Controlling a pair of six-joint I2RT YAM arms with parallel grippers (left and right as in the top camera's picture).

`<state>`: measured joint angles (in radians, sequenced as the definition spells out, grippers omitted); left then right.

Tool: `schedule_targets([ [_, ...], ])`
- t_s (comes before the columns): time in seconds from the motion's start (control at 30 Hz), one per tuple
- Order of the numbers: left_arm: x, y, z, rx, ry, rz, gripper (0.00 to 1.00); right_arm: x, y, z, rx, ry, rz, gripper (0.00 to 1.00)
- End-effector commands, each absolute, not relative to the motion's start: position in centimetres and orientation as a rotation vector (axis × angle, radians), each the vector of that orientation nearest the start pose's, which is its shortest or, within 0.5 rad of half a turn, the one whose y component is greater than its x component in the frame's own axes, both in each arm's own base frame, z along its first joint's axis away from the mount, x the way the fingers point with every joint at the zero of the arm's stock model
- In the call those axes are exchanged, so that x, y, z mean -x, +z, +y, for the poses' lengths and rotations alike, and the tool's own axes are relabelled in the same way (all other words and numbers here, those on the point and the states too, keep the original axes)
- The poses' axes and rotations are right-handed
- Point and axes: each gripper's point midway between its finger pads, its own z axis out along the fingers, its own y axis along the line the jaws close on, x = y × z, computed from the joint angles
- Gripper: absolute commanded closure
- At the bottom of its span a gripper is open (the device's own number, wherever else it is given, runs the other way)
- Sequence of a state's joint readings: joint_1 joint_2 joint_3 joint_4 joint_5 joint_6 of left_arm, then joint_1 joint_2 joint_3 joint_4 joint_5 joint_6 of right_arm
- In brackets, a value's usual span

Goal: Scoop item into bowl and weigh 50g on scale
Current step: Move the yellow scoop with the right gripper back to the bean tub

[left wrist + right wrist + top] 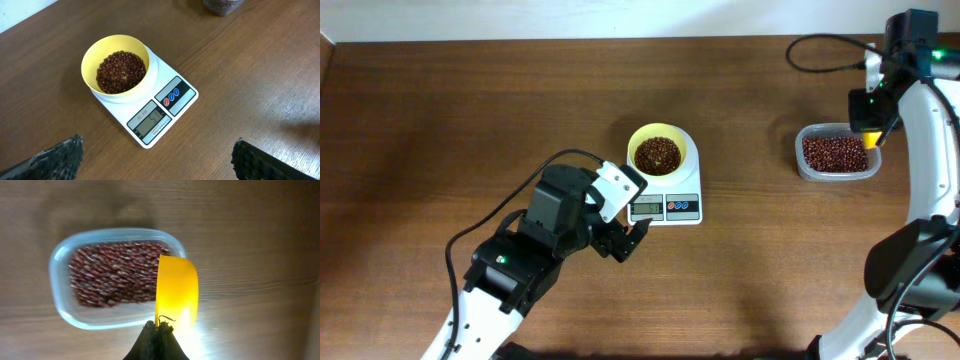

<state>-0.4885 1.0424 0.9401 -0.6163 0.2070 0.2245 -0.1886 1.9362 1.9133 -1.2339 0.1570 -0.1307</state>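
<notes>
Two grippers: our left gripper [628,242] spreads wide, fingertips [60,157] cropped; our right gripper [157,330] clamps the yellow scoop [177,290] (handle hidden) over the tub [62,260].

Beans [657,154] lie in the bowl [636,140] on the scale [665,208]. The tub [837,176] sits well to my right, with my scoop [868,135] over its edge.

Place: robot lab bench.
Surface: plain brown wood table [470,120], pale wall [570,15] behind.
Arms: left arm [510,275] and right arm [930,150], black-and-white, cable [820,50] trailing, green lights [868,97] lit.
Props: scale [160,107], bowl [92,52], tub [55,275] of beans [110,275], scoop [177,287].
</notes>
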Motion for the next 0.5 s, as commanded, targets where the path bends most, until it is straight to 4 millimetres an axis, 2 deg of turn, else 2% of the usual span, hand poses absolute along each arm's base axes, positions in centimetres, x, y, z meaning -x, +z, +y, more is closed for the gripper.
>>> schedule_targets([
  [0.0, -26.3, 21.8, -18.1, -0.908, -0.385, 2.105, 0.01, -42.7, 19.9, -8.4, -0.773, 0.170, 2.681, 0.96],
  [0.03, -26.3, 21.8, -18.1, -0.908, -0.385, 2.105, 0.01, -42.5, 19.8, -8.5, -0.883, 0.186, 2.659, 0.96],
  [0.13, -26.3, 21.8, -18.1, -0.908, -0.385, 2.105, 0.01, -42.2, 19.0, -8.4, -1.028, 0.207, 2.639, 0.96],
  [0.27, -26.3, 21.8, -18.1, -0.908, -0.385, 2.105, 0.01, -42.3, 16.3, -8.6, -1.388, 0.248, 2.505, 0.96],
  [0.33, -26.3, 21.8, -18.1, -0.908, -0.385, 2.105, 0.01, -41.6, 14.8, -8.7, -1.538, 0.233, 2.461, 0.96],
  [0.4, -26.3, 21.8, -18.1, -0.908, -0.385, 2.105, 0.01, -41.8, 13.4, -8.8, -1.537, 0.209, 2.448, 0.96],
  [0.47, -26.3, 21.8, -18.1, -0.908, -0.385, 2.105, 0.01, -42.3, 13.0, -8.9, -1.525, 0.216, 2.434, 0.96],
])
